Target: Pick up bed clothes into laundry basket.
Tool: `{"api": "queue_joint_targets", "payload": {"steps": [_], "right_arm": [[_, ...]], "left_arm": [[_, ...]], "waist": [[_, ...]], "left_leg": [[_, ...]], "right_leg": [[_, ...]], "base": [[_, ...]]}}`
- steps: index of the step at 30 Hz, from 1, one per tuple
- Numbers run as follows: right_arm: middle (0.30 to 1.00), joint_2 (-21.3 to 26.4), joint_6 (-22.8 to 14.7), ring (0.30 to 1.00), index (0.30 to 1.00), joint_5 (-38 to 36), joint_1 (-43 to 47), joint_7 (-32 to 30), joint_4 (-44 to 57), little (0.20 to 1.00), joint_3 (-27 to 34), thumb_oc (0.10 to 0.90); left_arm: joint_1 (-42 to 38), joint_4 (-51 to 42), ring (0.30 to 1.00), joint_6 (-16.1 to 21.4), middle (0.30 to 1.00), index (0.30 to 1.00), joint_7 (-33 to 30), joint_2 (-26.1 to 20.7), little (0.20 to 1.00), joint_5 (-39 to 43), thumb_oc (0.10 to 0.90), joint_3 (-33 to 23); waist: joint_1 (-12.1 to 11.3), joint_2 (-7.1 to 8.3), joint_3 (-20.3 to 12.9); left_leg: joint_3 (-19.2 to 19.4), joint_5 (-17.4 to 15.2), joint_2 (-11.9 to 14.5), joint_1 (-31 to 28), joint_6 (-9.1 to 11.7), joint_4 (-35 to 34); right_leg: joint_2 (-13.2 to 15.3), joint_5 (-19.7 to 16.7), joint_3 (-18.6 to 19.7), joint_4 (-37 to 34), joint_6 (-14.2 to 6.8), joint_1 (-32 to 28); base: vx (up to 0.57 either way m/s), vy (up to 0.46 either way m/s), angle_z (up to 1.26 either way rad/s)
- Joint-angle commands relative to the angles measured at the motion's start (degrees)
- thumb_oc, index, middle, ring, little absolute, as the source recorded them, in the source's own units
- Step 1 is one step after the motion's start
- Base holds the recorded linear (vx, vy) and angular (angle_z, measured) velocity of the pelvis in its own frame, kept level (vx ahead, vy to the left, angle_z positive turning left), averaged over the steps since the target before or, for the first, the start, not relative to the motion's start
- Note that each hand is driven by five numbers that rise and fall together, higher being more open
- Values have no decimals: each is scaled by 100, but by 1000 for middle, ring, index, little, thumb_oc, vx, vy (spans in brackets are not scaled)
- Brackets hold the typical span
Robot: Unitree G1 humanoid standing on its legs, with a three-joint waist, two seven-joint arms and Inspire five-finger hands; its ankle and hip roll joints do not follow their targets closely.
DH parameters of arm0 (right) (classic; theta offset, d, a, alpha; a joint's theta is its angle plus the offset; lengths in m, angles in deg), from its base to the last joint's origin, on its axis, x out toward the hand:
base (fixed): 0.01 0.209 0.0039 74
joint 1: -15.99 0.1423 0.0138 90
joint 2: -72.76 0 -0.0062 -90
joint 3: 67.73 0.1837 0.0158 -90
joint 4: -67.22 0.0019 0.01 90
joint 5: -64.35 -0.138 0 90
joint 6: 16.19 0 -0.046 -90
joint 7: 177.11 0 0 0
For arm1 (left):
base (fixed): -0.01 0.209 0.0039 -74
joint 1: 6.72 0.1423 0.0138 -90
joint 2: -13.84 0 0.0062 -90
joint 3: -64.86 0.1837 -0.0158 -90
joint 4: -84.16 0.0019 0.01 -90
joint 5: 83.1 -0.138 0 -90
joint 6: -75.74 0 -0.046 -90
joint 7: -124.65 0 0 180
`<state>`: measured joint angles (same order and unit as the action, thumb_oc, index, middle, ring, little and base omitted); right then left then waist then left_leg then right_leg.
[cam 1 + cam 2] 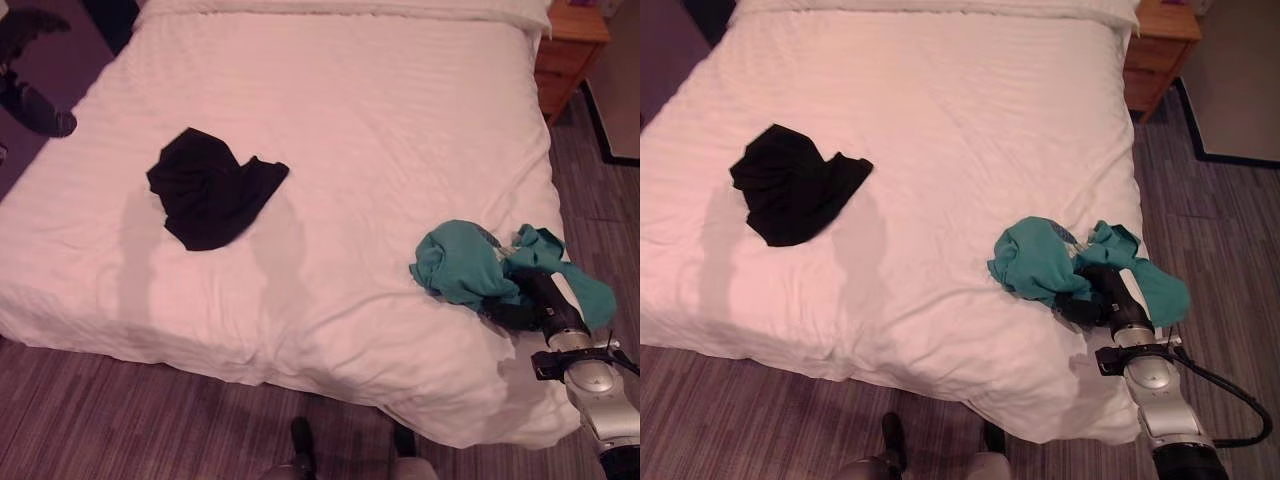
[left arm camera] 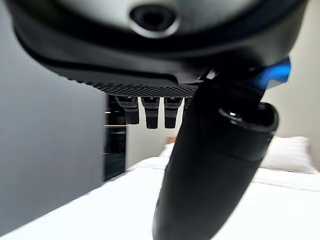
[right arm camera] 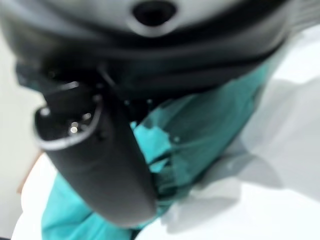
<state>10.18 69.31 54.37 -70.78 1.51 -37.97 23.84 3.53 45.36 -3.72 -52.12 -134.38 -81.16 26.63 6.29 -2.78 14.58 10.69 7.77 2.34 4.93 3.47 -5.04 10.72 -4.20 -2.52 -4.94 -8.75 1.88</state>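
A black garment [image 1: 210,190] lies crumpled on the left half of the white bed [image 1: 380,120]. A teal garment [image 1: 460,262] is bunched near the bed's right front corner. My right hand [image 1: 1105,295] reaches in from the lower right, its dark fingers curled into the teal cloth, and part of the cloth drapes over the hand. The right wrist view has the thumb [image 3: 100,160] lying against the teal garment [image 3: 210,125]. My left hand [image 2: 215,165] is raised beside the bed with spread fingers and holds nothing.
A wooden nightstand [image 1: 570,50] stands at the bed's far right corner. Striped floor runs along the front and right side. My left hand is the dark shape at the far left. A pillow [image 1: 350,8] spans the head of the bed.
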Motion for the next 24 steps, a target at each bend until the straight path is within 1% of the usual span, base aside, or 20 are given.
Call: {"api": "queue_joint_targets", "payload": {"steps": [1,2,3,4,5,8,9,10,11,12,13,14,16,19,20,21,23,24], "right_arm": [[300,546,-466,300,300,44,665,-116,352,300,202,400],[300,582,-471,300,300,44,707,-123,379,300,191,400],[300,713,-513,300,300,-24,811,-133,441,300,199,400],[300,722,-517,300,300,-27,817,-133,435,300,194,400],[300,771,-518,300,300,-43,850,-147,442,300,191,400],[300,944,-520,300,300,-135,962,-239,415,300,274,400],[300,945,-524,300,300,-138,970,-240,407,300,271,400],[300,976,-532,300,300,-176,975,-279,397,300,306,400],[300,986,-563,300,300,-307,975,-311,412,300,368,400],[300,987,-563,300,300,-307,975,-311,412,300,367,400],[300,995,-606,300,300,-370,946,-322,449,300,417,400],[300,946,-628,300,300,-425,880,-373,460,300,449,400],[300,863,-629,300,300,-413,793,-420,501,300,485,400],[300,651,-629,300,300,-361,655,-456,603,300,519,400],[300,659,-628,300,300,-360,652,-456,607,300,514,400],[300,566,-626,300,300,-289,533,-455,739,300,556,400],[300,504,-616,300,300,-263,443,-442,807,300,609,400],[300,485,-617,300,300,-263,422,-437,800,300,613,400]], "left_arm": [[-682,521,900,73,900,900,-430,73,900,-44,800,-325],[-651,548,900,65,900,900,-464,105,900,-35,800,-383],[-586,620,900,59,900,900,-560,245,900,-2,800,-497],[-567,615,900,58,900,900,-563,244,900,-5,800,-518],[-531,640,900,31,900,900,-580,287,900,-52,800,-547],[-515,1023,900,-105,900,900,-635,448,900,-343,800,-522],[-522,1027,900,-105,900,900,-638,451,900,-347,800,-519],[-504,1106,900,-117,900,900,-666,499,900,-389,800,-543],[-427,1340,900,-151,900,900,-692,528,900,-520,800,-572],[-426,1340,900,-151,900,900,-692,529,900,-520,800,-573],[-312,1376,900,-160,900,900,-708,545,900,-563,800,-646],[-80,1395,900,-181,900,900,-751,594,900,-504,800,-850],[264,1459,900,-219,900,900,-767,747,900,-573,800,-1070],[701,1631,900,-297,900,900,-746,960,900,-698,800,-1358],[730,1622,900,-298,900,900,-749,960,900,-702,800,-1384],[1034,1577,900,-324,900,900,-668,1084,900,-739,800,-1591],[1309,1550,900,-341,900,900,-523,1212,900,-683,800,-1758],[1371,1491,726,-350,726,726,-488,1228,726,-638,684,-1792]], "waist": [[-108,151,-183],[-103,186,-154],[-61,310,-27],[-62,303,-34],[-49,334,11],[56,543,238],[51,543,233],[83,625,294],[141,751,352],[140,750,348],[176,833,404],[201,980,463],[242,1128,528],[271,1291,586],[273,1283,582],[266,1352,606],[241,1372,609],[219,1361,608]], "left_leg": [[32,-153,198,-302,157,4],[61,-166,199,-268,151,4],[127,-185,204,-141,131,4],[131,-185,203,-134,130,4],[147,-184,205,-88,124,4],[221,-168,270,114,104,4],[226,-166,271,124,104,4],[246,-146,298,188,101,4],[297,-122,351,298,109,4],[298,-122,352,301,109,4],[328,-110,392,361,117,7],[337,-103,437,491,114,61],[331,-137,470,574,114,111],[354,-161,506,656,107,180],[357,-166,507,656,107,184],[366,-211,512,714,100,262],[360,-255,498,719,82,303],[359,-267,485,708,76,303]], "right_leg": [[-63,-40,97,253,-470,-151],[-56,-79,127,228,-485,-111],[-56,-167,176,199,-520,57],[-55,-169,181,201,-521,67],[-62,-193,198,207,-529,126],[-123,-376,272,243,-561,415],[-124,-380,279,244,-561,428],[-147,-445,302,238,-567,493],[-198,-542,330,215,-562,615],[-199,-542,331,216,-562,620],[-228,-592,370,202,-566,698],[-269,-630,384,180,-559,794],[-298,-667,376,150,-559,834],[-346,-730,413,120,-555,890],[-346,-730,416,119,-555,888],[-360,-748,459,115,-565,921],[-357,-705,464,112,-559,913],[-349,-676,448,107,-553,898]], "base": [[0,87,-11],[-37,118,-27],[-37,118,-30],[-50,106,-30],[-32,42,-14],[-62,78,-15],[-45,33,-12],[-34,26,-20],[-32,25,-17],[-23,47,-18],[-25,38,-14],[-24,50,-15],[11,22,-12],[8,6,-3],[0,0,0],[0,0,0],[18,25,-3],[11,35,-4]]}}
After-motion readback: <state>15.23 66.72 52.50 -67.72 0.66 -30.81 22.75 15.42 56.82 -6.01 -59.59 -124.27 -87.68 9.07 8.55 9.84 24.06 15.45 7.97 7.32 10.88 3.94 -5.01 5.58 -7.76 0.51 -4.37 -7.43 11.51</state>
